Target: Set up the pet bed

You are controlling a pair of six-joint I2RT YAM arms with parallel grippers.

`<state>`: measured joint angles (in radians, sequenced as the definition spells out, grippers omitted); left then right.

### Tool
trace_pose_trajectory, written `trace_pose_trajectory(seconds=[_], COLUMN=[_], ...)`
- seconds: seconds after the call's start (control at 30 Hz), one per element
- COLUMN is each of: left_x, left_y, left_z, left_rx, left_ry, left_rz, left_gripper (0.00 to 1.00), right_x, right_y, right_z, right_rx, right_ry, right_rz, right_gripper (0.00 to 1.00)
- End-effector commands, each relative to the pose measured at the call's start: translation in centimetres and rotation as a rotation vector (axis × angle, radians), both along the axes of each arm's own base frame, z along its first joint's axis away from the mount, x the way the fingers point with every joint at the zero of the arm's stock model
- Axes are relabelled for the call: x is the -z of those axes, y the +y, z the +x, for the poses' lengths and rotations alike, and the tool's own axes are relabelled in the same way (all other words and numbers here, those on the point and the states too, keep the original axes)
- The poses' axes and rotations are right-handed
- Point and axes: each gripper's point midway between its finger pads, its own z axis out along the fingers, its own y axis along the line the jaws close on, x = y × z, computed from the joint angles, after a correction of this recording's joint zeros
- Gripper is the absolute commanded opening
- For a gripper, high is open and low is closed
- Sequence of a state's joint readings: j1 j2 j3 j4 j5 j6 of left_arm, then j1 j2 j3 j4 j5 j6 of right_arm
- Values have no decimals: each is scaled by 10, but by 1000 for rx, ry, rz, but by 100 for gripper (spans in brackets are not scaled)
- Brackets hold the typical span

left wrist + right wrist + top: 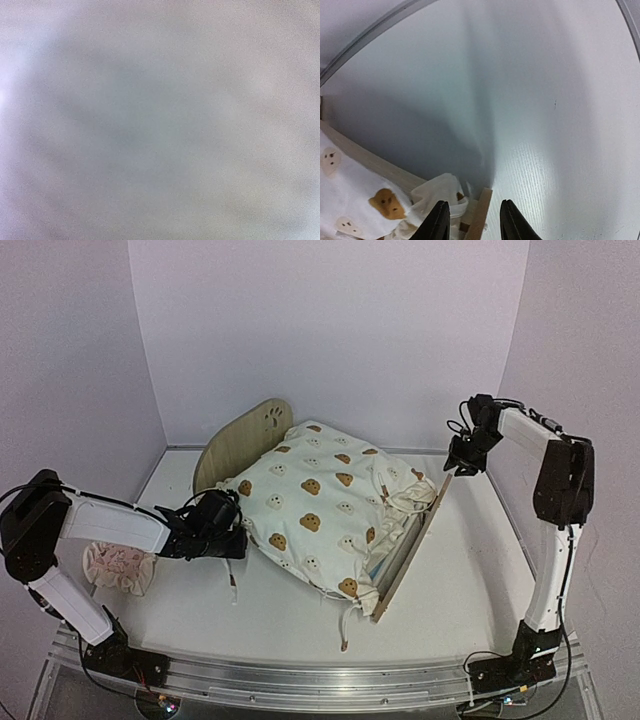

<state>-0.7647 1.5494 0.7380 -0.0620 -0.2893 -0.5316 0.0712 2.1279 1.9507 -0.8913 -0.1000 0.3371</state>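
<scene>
Plywood pet bed (243,443): set at the centre of the counter (470,575), headboard toward 11 o'clock, most of the frame hidden by cloth.
Bear-print quilt (320,495): draped loosely and bunched over the frame, ties trailing toward 6 o'clock. It is judged to be in the way of any check on the joints beneath.
Mattress (384,562): only a bluish sliver is seen, at 4 o'clock, between quilt and board.
Loose board (410,540): leaned at a tilt along the bed's 3 o'clock side, far end raised toward 2 o'clock. Rail or footboard cannot be told.
Right hand (462,462): placed at 2 o'clock over the board's far end. In the wrist view the fingers (440,222) are seen straddling the plywood edge, a quilt tie beside it. Whether the board is squeezed cannot be told. The placement is judged to serve steering the board upright.
Left hand (215,528): laid low at the quilt's 9 o'clock edge. Its wrist view is a grey blur, so open or closed cannot be told. It is judged to be bracing the bed.
Pillow (118,568): left at 8 o'clock, well apart from the bed.
Progress: judged incomplete, since the board is not seated.
</scene>
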Motion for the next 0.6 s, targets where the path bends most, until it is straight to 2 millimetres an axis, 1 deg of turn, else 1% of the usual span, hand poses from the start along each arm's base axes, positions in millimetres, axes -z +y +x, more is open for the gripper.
trace_pose_trajectory(seconds=[0.0,0.07,0.17,0.27,0.3,0.33,0.4,0.47,0.53,0.57], left_x=[-25,-26,-27,-32,-34,-36,-38,-41,-43,-45], left_y=[-7,-9,-11,-15,-16,-18,-22,-27,-32,-35], left_z=[10,11,15,20,22,25,31,37,45,50], left_rx=[-6,-4,0,5,7,9,15,19,22,23], left_ry=[-54,-55,-60,-72,-77,-82,-91,-99,-108,-113], left_rz=[-54,-53,-46,-42,-37,-36,-27,-19,-11,-11], left_gripper=[35,35,35,35,35,35,36,36,36,36], right_x=[-11,-8,-1,4,9,7,14,12,15,11], right_y=[34,38,40,45,46,49,52,54,56,58], right_z=[-6,-13,-28,-45,-53,-58,-75,-88,-108,-114], right_rx=[-134,-156,-180,-196,-196,-202,-198,-184,-150,-139], right_ry=[15,32,66,100,122,127,166,172,189,170], right_rz=[195,235,276,316,327,346,375,397,431,448], right_gripper=[34,31,29,23,20,16,12,11,11,11])
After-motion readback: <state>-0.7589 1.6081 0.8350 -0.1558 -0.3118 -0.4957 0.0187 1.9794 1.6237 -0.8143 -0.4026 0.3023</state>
